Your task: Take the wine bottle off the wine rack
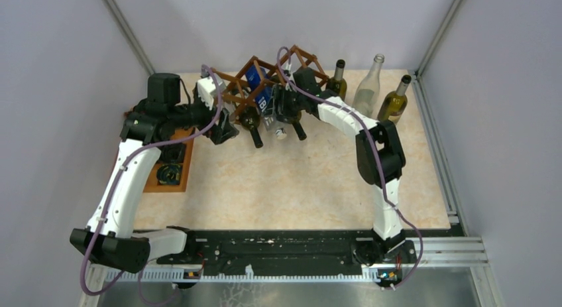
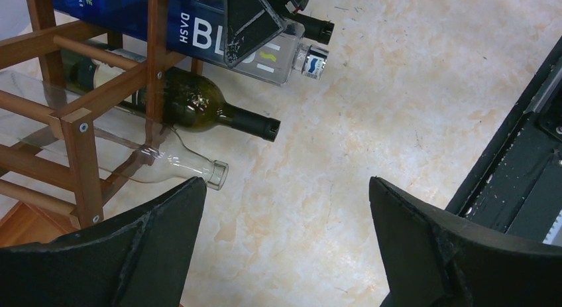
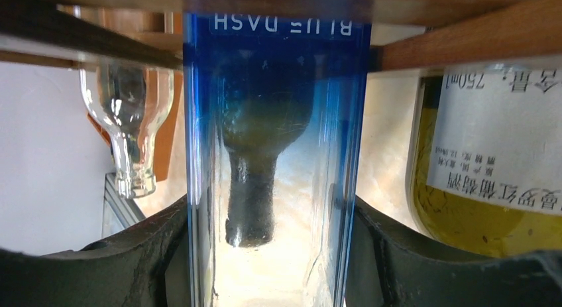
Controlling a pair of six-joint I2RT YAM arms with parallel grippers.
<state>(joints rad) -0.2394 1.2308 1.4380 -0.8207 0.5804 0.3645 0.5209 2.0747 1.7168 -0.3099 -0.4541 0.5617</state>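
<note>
The reddish-brown lattice wine rack (image 1: 233, 88) stands at the back middle and also shows in the left wrist view (image 2: 83, 148). A blue square bottle (image 1: 260, 88) marked "BLUE DASH" lies in it, neck toward me. My right gripper (image 3: 268, 254) is shut on the blue bottle (image 3: 275, 154), a finger on either side. A dark green bottle (image 2: 199, 108) and a clear bottle (image 2: 179, 162) lie in lower cells. My left gripper (image 2: 285, 187) is open and empty, high over the table by the rack's left end, near the clear bottle's mouth.
Three upright bottles stand at the back right: a dark green one (image 1: 337, 81), a clear one (image 1: 370, 87) and an olive one (image 1: 394, 101). A flat orange-brown tray (image 1: 173, 168) lies at the left. A green bottle with a white label (image 3: 490, 161) lies beside the blue one.
</note>
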